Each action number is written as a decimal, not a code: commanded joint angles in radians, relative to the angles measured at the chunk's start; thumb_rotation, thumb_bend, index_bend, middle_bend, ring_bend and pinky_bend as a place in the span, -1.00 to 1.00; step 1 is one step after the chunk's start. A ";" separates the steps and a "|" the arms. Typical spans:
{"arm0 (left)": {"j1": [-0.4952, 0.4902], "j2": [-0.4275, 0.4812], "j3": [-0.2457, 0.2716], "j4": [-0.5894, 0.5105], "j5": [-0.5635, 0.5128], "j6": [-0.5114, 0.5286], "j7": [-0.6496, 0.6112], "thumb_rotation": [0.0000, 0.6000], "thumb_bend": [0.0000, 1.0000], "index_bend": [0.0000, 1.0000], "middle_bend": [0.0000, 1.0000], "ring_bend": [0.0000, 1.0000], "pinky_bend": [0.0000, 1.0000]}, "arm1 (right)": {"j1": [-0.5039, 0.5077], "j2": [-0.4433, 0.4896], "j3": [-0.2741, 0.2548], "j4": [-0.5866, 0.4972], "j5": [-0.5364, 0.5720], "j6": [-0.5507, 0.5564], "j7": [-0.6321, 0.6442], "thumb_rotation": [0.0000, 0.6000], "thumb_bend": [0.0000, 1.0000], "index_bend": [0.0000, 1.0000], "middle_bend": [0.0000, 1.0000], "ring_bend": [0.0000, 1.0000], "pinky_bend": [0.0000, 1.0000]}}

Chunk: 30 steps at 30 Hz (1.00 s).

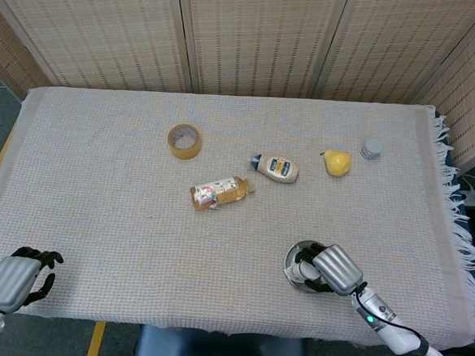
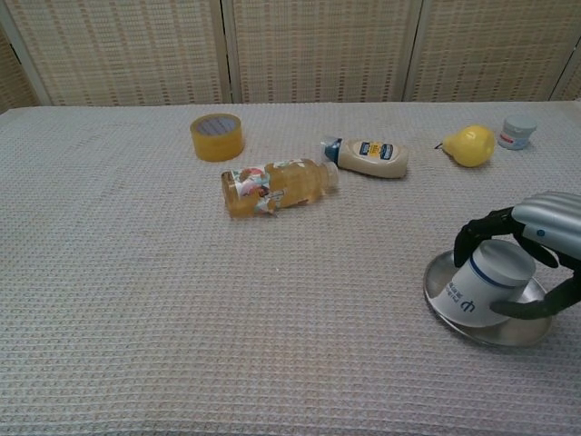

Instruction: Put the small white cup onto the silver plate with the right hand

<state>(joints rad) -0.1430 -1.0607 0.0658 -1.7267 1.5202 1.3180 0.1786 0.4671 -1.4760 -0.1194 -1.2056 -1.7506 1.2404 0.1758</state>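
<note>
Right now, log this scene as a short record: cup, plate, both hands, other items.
cup: small white cup, tilted, upside down, over the silver plate
right hand: right hand grips the cup from the right side
left hand: left hand at the near table edge, fingers curled, holding nothing
other items: tape roll, juice bottle on its side, mayonnaise bottle on its side, pear, small jar
task state: cup on plate, not released
</note>
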 commanded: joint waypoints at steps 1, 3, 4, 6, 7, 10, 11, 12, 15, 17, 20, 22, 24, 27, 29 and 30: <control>0.001 0.000 0.000 0.001 0.002 0.003 -0.003 1.00 0.02 -0.24 -0.12 -0.25 -0.44 | -0.001 -0.006 0.016 0.016 0.018 -0.003 -0.020 1.00 -0.70 0.10 -0.12 -0.23 0.49; 0.001 0.000 -0.001 0.002 0.000 0.001 -0.002 1.00 0.02 -0.24 -0.12 -0.25 -0.44 | 0.000 -0.015 0.034 0.036 0.032 0.000 -0.034 1.00 -0.70 0.10 -0.12 -0.23 0.49; 0.000 0.000 -0.001 0.002 -0.002 0.000 -0.002 1.00 0.02 -0.24 -0.12 -0.25 -0.44 | -0.001 -0.020 0.042 0.047 0.038 0.004 -0.039 1.00 -0.70 0.10 -0.12 -0.23 0.49; 0.000 -0.001 -0.001 0.002 -0.003 -0.002 -0.001 1.00 0.02 -0.24 -0.12 -0.25 -0.44 | -0.001 -0.031 0.057 0.073 0.047 0.013 -0.049 1.00 -0.70 0.10 -0.12 -0.23 0.49; -0.001 -0.001 -0.001 0.002 -0.003 -0.003 0.000 1.00 0.02 -0.24 -0.12 -0.25 -0.44 | -0.001 -0.035 0.061 0.082 0.050 0.018 -0.048 1.00 -0.70 0.10 -0.12 -0.23 0.49; 0.000 -0.001 0.000 0.003 -0.002 -0.003 0.002 1.00 0.02 -0.24 -0.12 -0.25 -0.44 | -0.003 -0.034 0.067 0.086 0.049 0.035 -0.016 1.00 -0.70 0.10 -0.12 -0.23 0.49; -0.001 -0.002 0.000 0.003 -0.002 -0.002 0.002 1.00 0.02 -0.24 -0.12 -0.25 -0.44 | -0.005 -0.027 0.067 0.076 0.044 0.050 -0.001 1.00 -0.70 0.10 -0.12 -0.23 0.49; 0.000 -0.002 0.000 0.003 -0.002 -0.002 0.003 1.00 0.02 -0.24 -0.12 -0.25 -0.44 | -0.007 -0.020 0.068 0.067 0.039 0.066 0.006 1.00 -0.70 0.10 -0.12 -0.23 0.49; 0.000 -0.002 0.000 0.002 -0.004 -0.004 0.006 1.00 0.02 -0.24 -0.12 -0.25 -0.44 | -0.019 0.014 0.074 0.029 0.030 0.111 -0.003 1.00 -0.70 0.09 -0.12 -0.23 0.49; 0.000 -0.002 0.001 0.002 -0.003 -0.003 0.007 1.00 0.02 -0.24 -0.12 -0.25 -0.44 | -0.029 0.046 0.081 -0.002 0.049 0.111 -0.032 1.00 -0.70 0.09 -0.12 -0.23 0.49; 0.000 -0.003 0.000 0.001 -0.004 -0.003 0.008 1.00 0.02 -0.24 -0.12 -0.25 -0.44 | -0.041 0.085 0.094 -0.028 0.106 0.072 -0.085 1.00 -0.70 0.08 -0.12 -0.24 0.49; 0.000 -0.003 -0.001 0.001 -0.007 -0.004 0.011 1.00 0.02 -0.24 -0.12 -0.25 -0.44 | -0.047 0.097 0.102 -0.019 0.140 0.048 -0.101 1.00 -0.70 0.07 -0.12 -0.25 0.49; 0.001 -0.004 -0.002 0.001 -0.011 -0.004 0.016 1.00 0.02 -0.24 -0.12 -0.25 -0.44 | -0.052 0.101 0.111 0.008 0.171 0.029 -0.088 1.00 -0.70 0.04 -0.12 -0.28 0.49; 0.000 -0.007 -0.004 0.002 -0.017 -0.007 0.023 1.00 0.02 -0.24 -0.12 -0.25 -0.44 | -0.059 0.079 0.129 0.083 0.199 0.025 -0.046 1.00 -0.70 0.00 -0.12 -0.30 0.49; -0.001 -0.009 -0.005 0.001 -0.022 -0.009 0.028 1.00 0.02 -0.24 -0.12 -0.25 -0.44 | -0.059 0.053 0.133 0.147 0.204 0.020 0.000 1.00 -0.70 -0.03 -0.12 -0.32 0.49; -0.001 -0.009 -0.006 0.000 -0.024 -0.010 0.031 1.00 0.02 -0.24 -0.12 -0.25 -0.44 | -0.058 0.041 0.133 0.173 0.203 0.019 0.026 1.00 -0.70 -0.04 -0.12 -0.35 0.48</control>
<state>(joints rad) -0.1439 -1.0698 0.0605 -1.7260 1.4964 1.3082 0.2087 0.4134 -1.4053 0.0024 -1.1006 -1.5615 1.2696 0.1440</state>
